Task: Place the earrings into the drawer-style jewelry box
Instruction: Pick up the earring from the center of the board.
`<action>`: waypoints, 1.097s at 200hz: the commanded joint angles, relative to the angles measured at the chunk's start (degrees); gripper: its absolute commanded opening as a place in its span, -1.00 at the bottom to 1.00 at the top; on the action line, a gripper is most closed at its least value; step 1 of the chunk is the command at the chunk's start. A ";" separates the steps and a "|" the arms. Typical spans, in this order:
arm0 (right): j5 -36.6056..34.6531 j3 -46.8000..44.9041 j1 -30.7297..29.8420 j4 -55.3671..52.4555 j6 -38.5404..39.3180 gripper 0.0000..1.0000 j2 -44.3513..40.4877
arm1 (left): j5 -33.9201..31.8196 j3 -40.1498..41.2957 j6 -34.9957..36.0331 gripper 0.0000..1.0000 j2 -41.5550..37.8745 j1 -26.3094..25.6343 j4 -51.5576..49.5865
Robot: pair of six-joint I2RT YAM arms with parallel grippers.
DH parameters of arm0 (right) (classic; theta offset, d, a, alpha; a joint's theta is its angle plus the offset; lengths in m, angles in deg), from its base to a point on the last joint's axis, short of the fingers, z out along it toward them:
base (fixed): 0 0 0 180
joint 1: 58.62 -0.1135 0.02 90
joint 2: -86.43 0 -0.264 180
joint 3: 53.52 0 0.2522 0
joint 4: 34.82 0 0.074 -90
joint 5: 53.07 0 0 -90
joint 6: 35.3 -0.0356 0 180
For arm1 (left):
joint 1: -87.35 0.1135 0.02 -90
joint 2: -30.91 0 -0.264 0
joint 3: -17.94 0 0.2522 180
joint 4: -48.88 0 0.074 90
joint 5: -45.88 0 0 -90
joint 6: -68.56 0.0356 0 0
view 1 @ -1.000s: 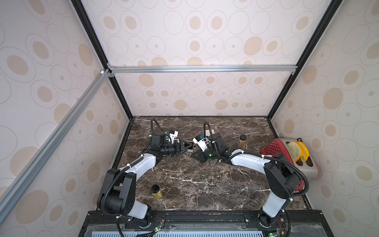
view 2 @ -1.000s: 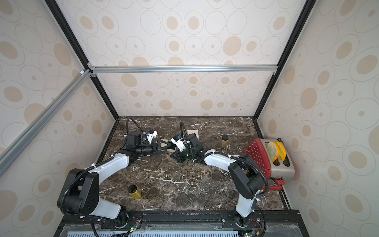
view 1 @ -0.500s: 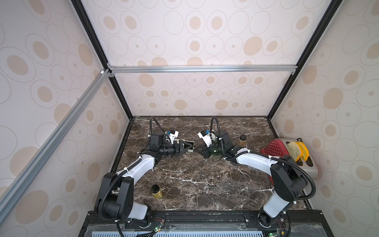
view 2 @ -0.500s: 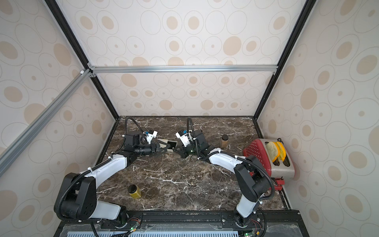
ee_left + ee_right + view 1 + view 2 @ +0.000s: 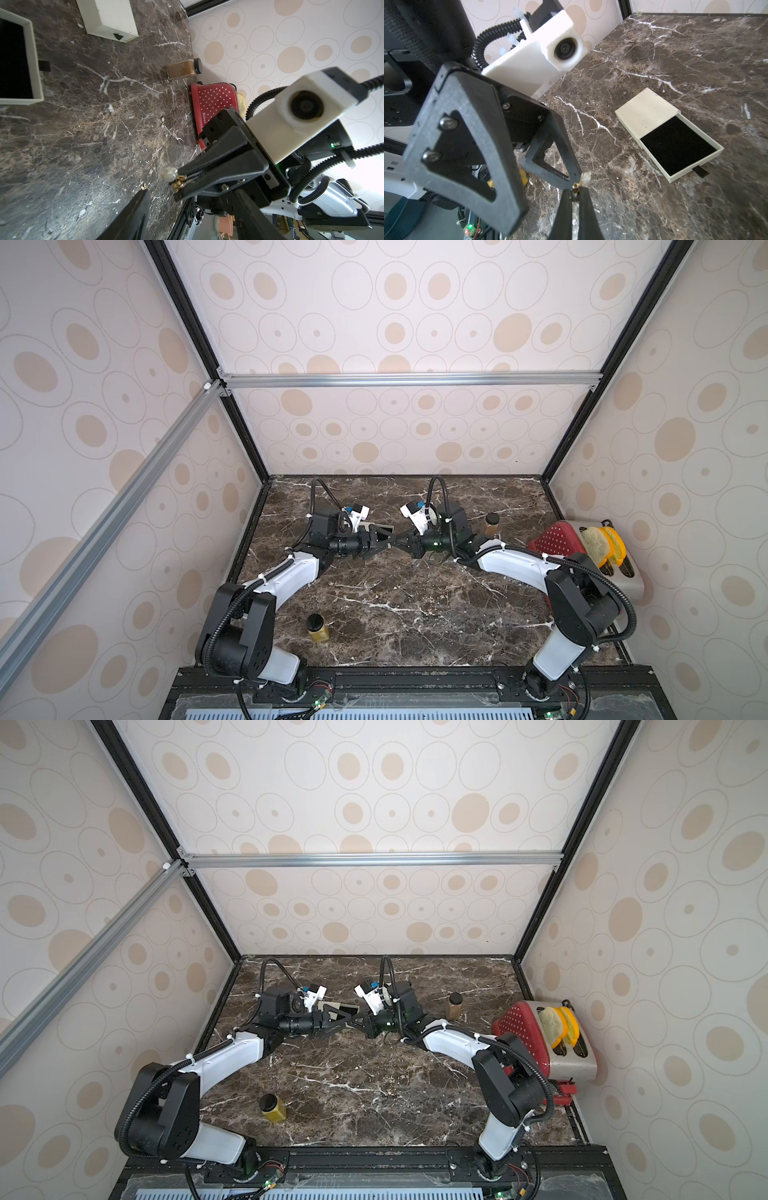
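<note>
While right gripper (image 5: 178,184) pinches the pearl earring (image 5: 170,174) by its hook mid-air, centre-far, near the jewelry box (image 5: 643,110), left gripper (image 5: 383,545) stands wide around it. Earring looks light, slippery; take the pearl.

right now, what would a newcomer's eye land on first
The grippers meet tip to tip mid-table: the right gripper pinches a pearl earring, the left gripper open facing it. Beyond them the jewelry box has its black drawer out; a red toaster stands at the right edge.

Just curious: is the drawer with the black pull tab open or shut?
Open: the drawer sits partway out of its sleeve, black lining bare.
</note>
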 commanded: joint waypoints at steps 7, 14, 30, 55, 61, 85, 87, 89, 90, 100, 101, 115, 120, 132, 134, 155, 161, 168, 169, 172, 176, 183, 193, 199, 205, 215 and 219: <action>3.06 0.00 -0.47 1.72 -0.90 -1.00 1.23 | 0.70 -2.66 -0.89 0.25 0.60 -0.21 2.10; 3.33 0.07 -0.55 1.73 -1.08 -1.00 1.45 | 0.70 -2.88 -0.93 0.20 0.70 -0.19 2.10; 3.87 0.05 -0.79 1.70 -1.30 -1.00 1.67 | 0.61 -3.31 -0.94 0.13 0.85 -0.25 2.10; 4.42 0.15 -1.16 1.58 -1.52 -1.00 2.00 | 0.43 -3.42 -1.08 -0.02 0.87 -0.21 2.12; 4.51 0.13 -1.23 1.57 -1.55 -1.00 2.02 | 0.43 -3.42 -1.11 -0.07 0.81 -0.25 2.11; 4.66 0.06 -1.51 1.51 -1.61 -1.00 2.11 | 0.28 -3.25 -0.98 -0.16 0.39 -0.24 1.86; 4.70 0.12 -1.52 1.55 -1.60 -1.00 2.11 | 0.26 -3.18 -0.95 -0.16 0.36 -0.22 1.80; 4.73 0.15 -1.57 1.49 -1.69 -1.00 2.11 | 0.26 -3.16 -0.94 -0.17 0.33 -0.24 1.76; 4.74 0.19 -1.59 1.45 -1.71 -1.00 2.11 | 0.26 -3.16 -0.94 -0.17 0.29 -0.20 1.75; 4.88 0.08 -1.62 1.43 -1.79 -1.00 2.20 | 0.18 -3.08 -0.80 -0.22 0.17 -0.24 1.55; 4.90 0.07 -1.62 1.42 -1.76 -1.00 2.20 | 0.17 -3.08 -0.78 -0.22 0.13 -0.24 1.52; 5.00 0.07 -1.83 1.58 -1.91 -1.00 2.28 | 0.09 -2.99 -0.59 -0.28 -0.09 -0.24 1.16; 5.10 0.09 -1.87 1.52 -1.89 -1.00 2.29 | 0.04 -2.98 -0.53 -0.31 -0.22 -0.21 1.07; 5.23 0.22 -1.95 1.48 -1.93 -1.00 2.29 | -0.09 -2.89 -0.21 -0.37 -0.36 -0.24 0.61; 5.26 0.16 -1.96 1.48 -1.92 -1.00 2.27 | -0.09 -2.89 -0.16 -0.38 -0.36 -0.22 0.61; 5.34 0.19 -2.24 1.00 -1.87 -1.00 2.24 | -0.35 -2.67 0.04 -0.50 -0.62 -0.22 0.26; 5.30 0.20 -2.34 0.85 -1.81 -1.00 2.26 | -0.44 -2.63 0.09 -0.53 -0.71 -0.20 0.18; 5.28 0.15 -2.45 0.76 -1.81 -1.00 2.28 | -0.45 -2.55 0.15 -0.57 -0.71 -0.25 0.10; 5.32 0.19 -2.43 0.78 -1.82 -1.00 2.28 | -0.45 -2.55 0.13 -0.57 -0.71 -0.21 0.09; 5.32 0.15 -2.42 0.67 -1.70 -1.00 2.29 | -0.51 -2.54 0.19 -0.58 -0.78 -0.21 0.08; 5.37 0.16 -2.49 0.57 -1.70 -1.00 2.28 | -0.56 -2.54 0.21 -0.60 -0.79 -0.20 0.00; 5.42 0.14 -2.57 0.54 -1.69 -1.00 2.29 | -0.53 -2.54 0.17 -0.64 -0.85 -0.24 -0.01; 5.35 0.06 -2.59 0.22 -1.58 -1.00 2.29 | -0.60 -2.54 0.27 -0.71 -0.95 -0.17 -0.10; 5.30 0.06 -2.66 0.25 -1.53 -1.00 2.29 | -0.62 -2.59 0.27 -0.74 -1.02 -0.25 -0.19; 5.21 -0.03 -2.65 0.23 -1.47 -1.00 2.24 | -0.71 -2.50 0.25 -0.77 -1.10 -0.21 -0.19; 4.97 -0.02 -2.65 -0.01 -1.39 -1.00 2.29 | -0.69 -2.45 0.29 -0.83 -1.23 -0.19 -0.27; 4.94 -0.04 -2.63 -0.06 -1.38 -1.00 2.28 | -0.70 -2.45 0.32 -0.85 -1.24 -0.17 -0.39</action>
